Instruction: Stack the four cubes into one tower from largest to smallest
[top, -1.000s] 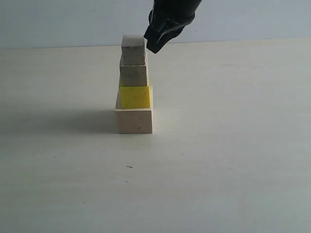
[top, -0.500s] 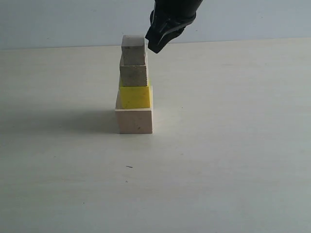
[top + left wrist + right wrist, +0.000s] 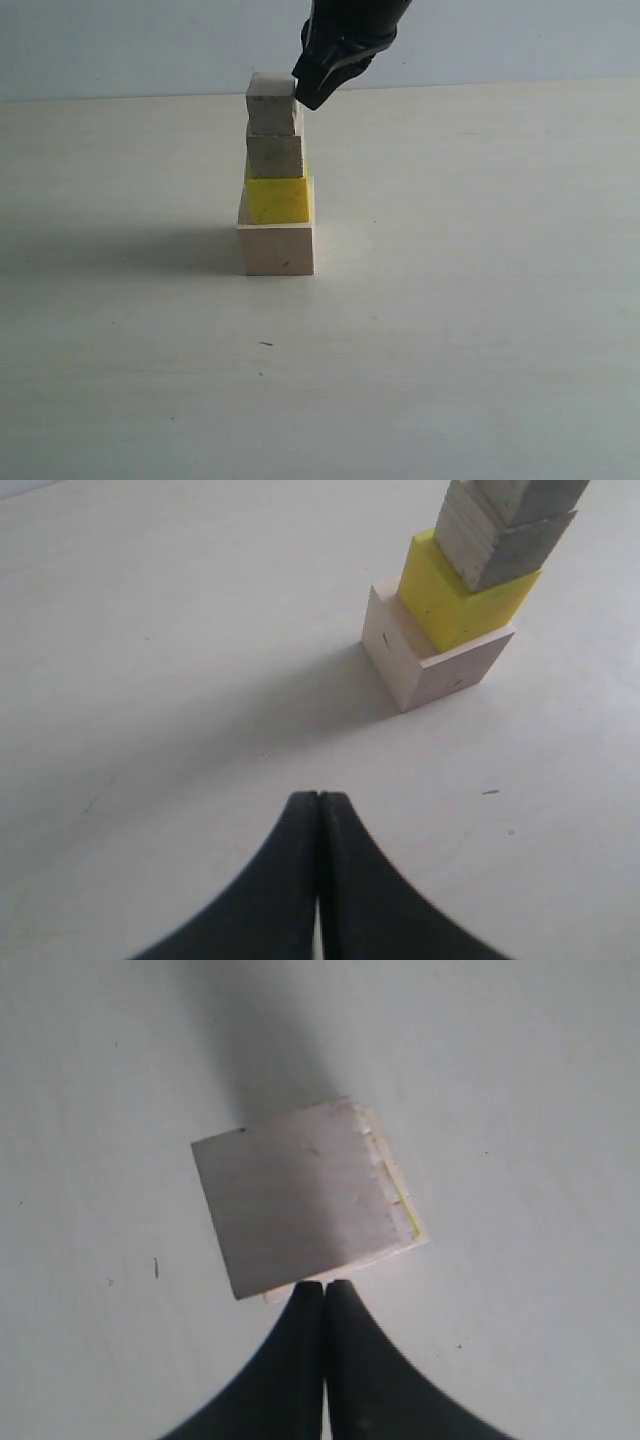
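The left pincer (image 3: 318,805) is pressed together and empty, well apart from the one tower of four cubes on the bench (image 3: 460,300): pale cube (image 3: 277,250), yellow cube (image 3: 278,200), wooden cube (image 3: 275,156), top cube (image 3: 271,105). The right pincer (image 3: 307,97), also pressed together, is just beside the top cube's upper edge.

The left hand (image 3: 318,810) shows as two black fingers pressed flat together, holding nothing, above a pale table (image 3: 150,630). Well beyond it stands a tower: a large pale wooden cube (image 3: 440,670) at the base, a yellow cube (image 3: 455,595) on it, then a bare wooden cube (image 3: 495,550). Another wooden cube (image 3: 540,495) above is cut off by the frame. A soft shadow (image 3: 300,705) spreads from the base.
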Controlling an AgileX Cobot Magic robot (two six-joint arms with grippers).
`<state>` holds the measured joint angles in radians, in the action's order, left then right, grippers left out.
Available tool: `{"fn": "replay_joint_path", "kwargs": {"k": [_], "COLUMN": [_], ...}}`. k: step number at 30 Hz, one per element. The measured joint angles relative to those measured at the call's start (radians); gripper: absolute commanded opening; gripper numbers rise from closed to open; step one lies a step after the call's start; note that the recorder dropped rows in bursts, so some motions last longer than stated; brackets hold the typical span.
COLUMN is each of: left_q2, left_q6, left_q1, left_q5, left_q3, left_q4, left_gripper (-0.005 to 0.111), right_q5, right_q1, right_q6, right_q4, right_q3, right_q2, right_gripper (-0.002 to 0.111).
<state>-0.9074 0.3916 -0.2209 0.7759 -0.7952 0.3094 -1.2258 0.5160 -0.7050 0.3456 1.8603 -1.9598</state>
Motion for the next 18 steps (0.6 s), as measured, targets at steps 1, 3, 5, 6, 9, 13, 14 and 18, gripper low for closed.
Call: {"fn": "replay_joint_path", "kwargs": {"k": [1,3,5,6,9,13,14,18], "left_q2": [0.000,0.000,0.000,0.000,0.000,0.000,0.000,0.000], "left_q6": [0.000,0.000,0.000,0.000,0.000,0.000,0.000,0.000], "left_q1": [0.000,0.000,0.000,0.000,0.000,0.000,0.000,0.000], "left_q5": [0.000,0.000,0.000,0.000,0.000,0.000,0.000,0.000], "left_q3": [0.000,0.000,0.000,0.000,0.000,0.000,0.000,0.000], "left_q4": [0.000,0.000,0.000,0.000,0.000,0.000,0.000,0.000], "left_gripper": [0.000,0.000,0.000,0.000,0.000,0.000,0.000,0.000], "right_q5": [0.000,0.000,0.000,0.000,0.000,0.000,0.000,0.000], "right_q1": [0.000,0.000,0.000,0.000,0.000,0.000,0.000,0.000], "right_q6": [0.000,0.000,0.000,0.000,0.000,0.000,0.000,-0.002], "right_q4": [-0.007,-0.021,-0.038,-0.040,-0.035,-0.032,-0.032,-0.032], "right_q3": [0.000,0.000,0.000,0.000,0.000,0.000,0.000,0.000], "right_q2": [0.000,0.000,0.000,0.000,0.000,0.000,0.000,0.000], "right_gripper": [0.000,0.000,0.000,0.000,0.000,0.000,0.000,0.000]}}
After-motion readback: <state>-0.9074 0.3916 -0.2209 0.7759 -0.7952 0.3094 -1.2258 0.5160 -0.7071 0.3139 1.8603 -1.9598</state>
